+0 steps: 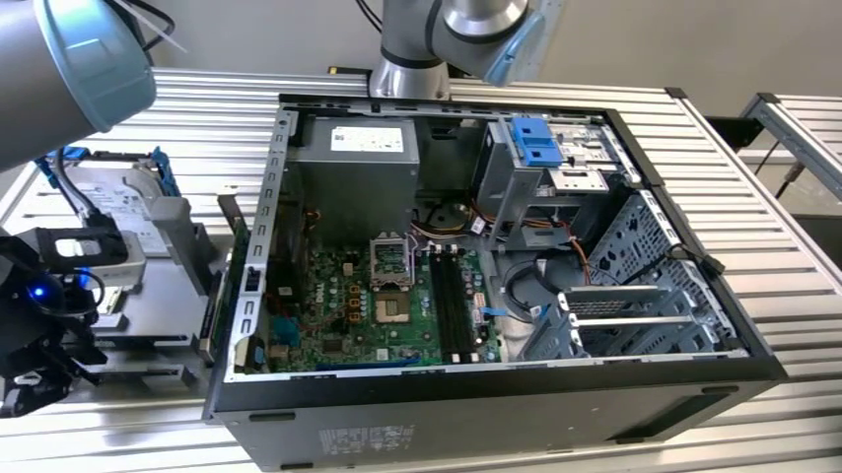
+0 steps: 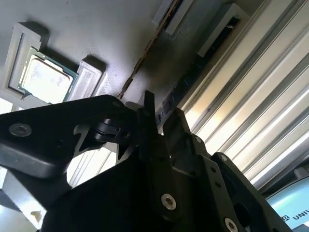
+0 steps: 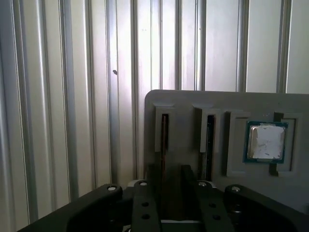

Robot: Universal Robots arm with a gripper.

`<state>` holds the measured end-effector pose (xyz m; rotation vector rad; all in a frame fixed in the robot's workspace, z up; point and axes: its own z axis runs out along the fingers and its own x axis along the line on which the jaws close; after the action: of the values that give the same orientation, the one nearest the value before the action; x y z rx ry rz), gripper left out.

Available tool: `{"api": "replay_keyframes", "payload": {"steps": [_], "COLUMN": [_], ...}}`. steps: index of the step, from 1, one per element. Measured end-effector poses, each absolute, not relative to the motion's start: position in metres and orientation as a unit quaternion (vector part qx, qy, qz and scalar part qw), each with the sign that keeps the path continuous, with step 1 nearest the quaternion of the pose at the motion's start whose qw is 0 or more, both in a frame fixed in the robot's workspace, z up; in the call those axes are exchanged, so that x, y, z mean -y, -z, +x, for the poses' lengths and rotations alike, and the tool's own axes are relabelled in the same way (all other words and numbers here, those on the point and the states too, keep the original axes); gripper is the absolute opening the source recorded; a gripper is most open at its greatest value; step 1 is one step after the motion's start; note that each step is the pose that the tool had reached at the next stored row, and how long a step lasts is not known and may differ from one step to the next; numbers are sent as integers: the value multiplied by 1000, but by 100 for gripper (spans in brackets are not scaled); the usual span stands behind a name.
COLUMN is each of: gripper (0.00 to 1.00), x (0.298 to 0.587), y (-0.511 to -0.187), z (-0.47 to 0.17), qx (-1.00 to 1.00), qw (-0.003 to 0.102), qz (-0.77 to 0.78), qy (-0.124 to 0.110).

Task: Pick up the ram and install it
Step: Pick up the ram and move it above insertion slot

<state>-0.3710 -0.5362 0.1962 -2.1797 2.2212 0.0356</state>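
Ribbed metal slats make up the table point(image 1: 790, 256) that carries everything I am working over, and on it lies a grey tray point(image 1: 165, 286), which I use as my reference. Just beside the tray, toward the exterior view's right, sits an open computer case point(image 1: 526, 394) with its green board point(image 1: 382, 305) facing up. A silver hard drive point(image 1: 112, 197) in a blue frame sits at the tray's far end in that view. The arm point(image 1: 66, 69) bends down over the tray's near end.

In both wrist views I see the gripper point(image 3: 171, 171) hanging low over the tray point(image 3: 217, 104). Its fingers point(image 2: 147, 111) stand a narrow gap apart. I see nothing clamped between them.

The ram point(image 3: 165, 140) stands on edge in one of the tray's slots, the one farther from the square chip point(image 3: 265, 141) that lies flat in its own recess. A second stick point(image 3: 210, 140) stands in the slot between the ram and the chip.

In the second wrist view the ram point(image 2: 198, 67) runs as a dark strip along the tray point(image 2: 96, 29), and its near end reaches the gap of the gripper point(image 2: 161, 116). I cannot tell whether the fingers touch it. The second stick point(image 2: 145, 50) shows a brownish edge there, with the chip point(image 2: 43, 77) beyond it.
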Motion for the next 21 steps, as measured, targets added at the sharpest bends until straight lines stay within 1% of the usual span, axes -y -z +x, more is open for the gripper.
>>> {"api": "replay_keyframes", "payload": {"steps": [21], "gripper": [0], "x": [536], "y": [-196], "z": [-372], "qx": [-714], "qw": [15], "qz": [-700], "qy": [-11]}}
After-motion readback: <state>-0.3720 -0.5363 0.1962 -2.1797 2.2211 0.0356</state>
